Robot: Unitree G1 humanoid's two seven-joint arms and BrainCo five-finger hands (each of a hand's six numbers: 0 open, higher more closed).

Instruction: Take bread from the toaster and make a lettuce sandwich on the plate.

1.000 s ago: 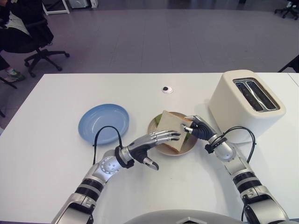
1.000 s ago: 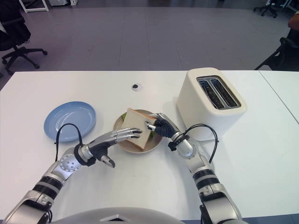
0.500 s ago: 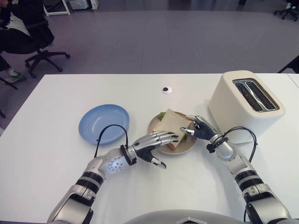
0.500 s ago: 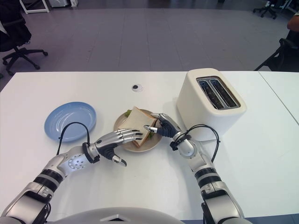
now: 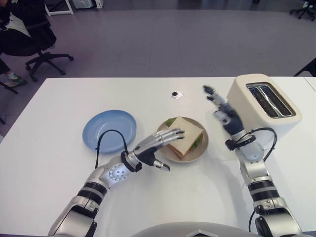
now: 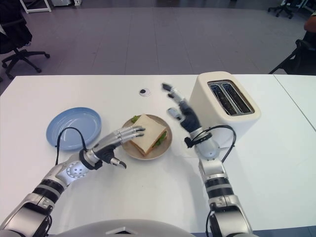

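I am looking down on the white table [image 5: 44, 163], which carries everything. The biggest thing on it is the cream toaster [image 5: 261, 106] at the right, its two dark slots [image 5: 270, 100] facing up. A blue plate [image 5: 109, 130] sits at the left, well apart from the toaster.

Between them, just right of the blue plate, lies the smaller tan plate [image 5: 204, 144]. The sandwich [image 5: 185, 134] rests on it: a slice of bread on top, and green lettuce [image 5: 198, 143] peeking out at the right edge and at the far left corner.

My left hand [image 5: 150, 148] lies low over the table at the tan plate's near left side. Its fingers are stretched out flat and grip nothing. The fingertips [image 5: 177, 132] reach over the left edge of the top slice, but they do not touch it.

My right hand [image 5: 224, 112] stands in the air between the tan plate and the toaster, clear of both. Its fingers are spread and point upward, with nothing in them.

A small dark round fitting [image 5: 176, 94] sits in the tabletop beyond the tan plate.
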